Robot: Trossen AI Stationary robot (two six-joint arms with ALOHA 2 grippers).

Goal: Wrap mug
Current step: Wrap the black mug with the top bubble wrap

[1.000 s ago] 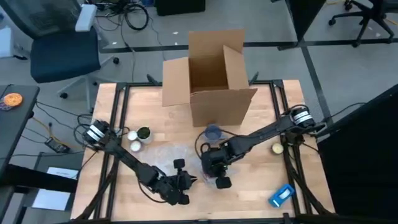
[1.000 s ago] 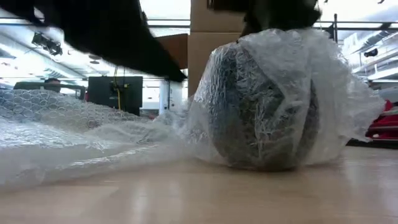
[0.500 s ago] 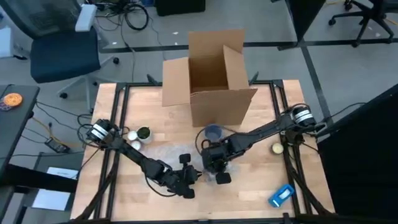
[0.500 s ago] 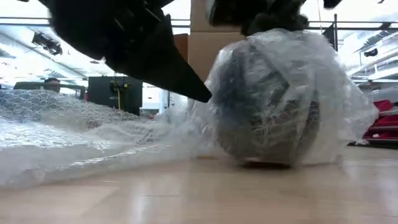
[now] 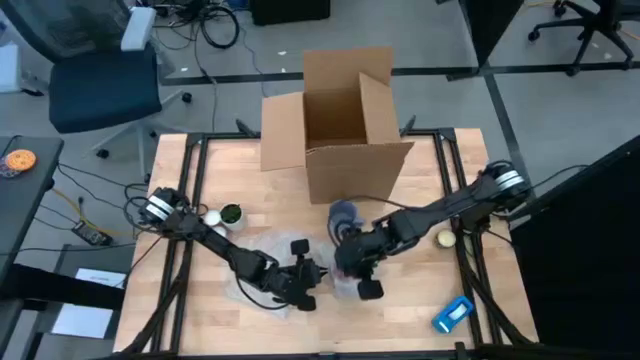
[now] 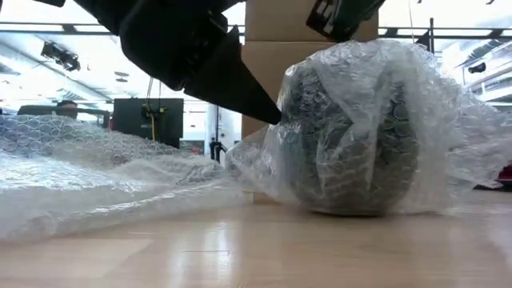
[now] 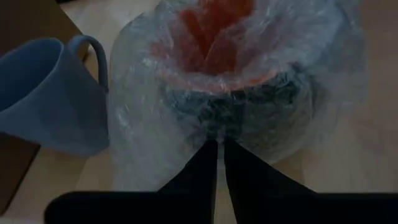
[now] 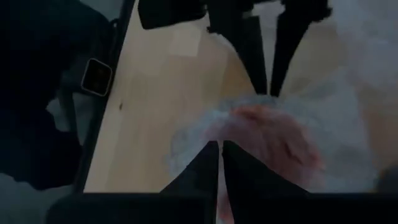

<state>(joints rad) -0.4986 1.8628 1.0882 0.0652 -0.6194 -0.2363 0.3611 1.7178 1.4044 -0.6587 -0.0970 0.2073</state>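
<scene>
An open cardboard box (image 5: 335, 125) is set at the far edge of a wooden table (image 5: 420, 305). A blue mug (image 5: 343, 213) is seen just in front of it. Two small round objects (image 5: 221, 216) are placed near the left side, a yellow one (image 5: 444, 239) near the right, and a blue item (image 5: 452, 313) by the near right corner. An office chair (image 5: 100, 80) is parked on the floor beyond.

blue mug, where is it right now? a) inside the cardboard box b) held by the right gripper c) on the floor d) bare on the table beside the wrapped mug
d: the blue mug stands unwrapped next to the wrapped mug.
</scene>
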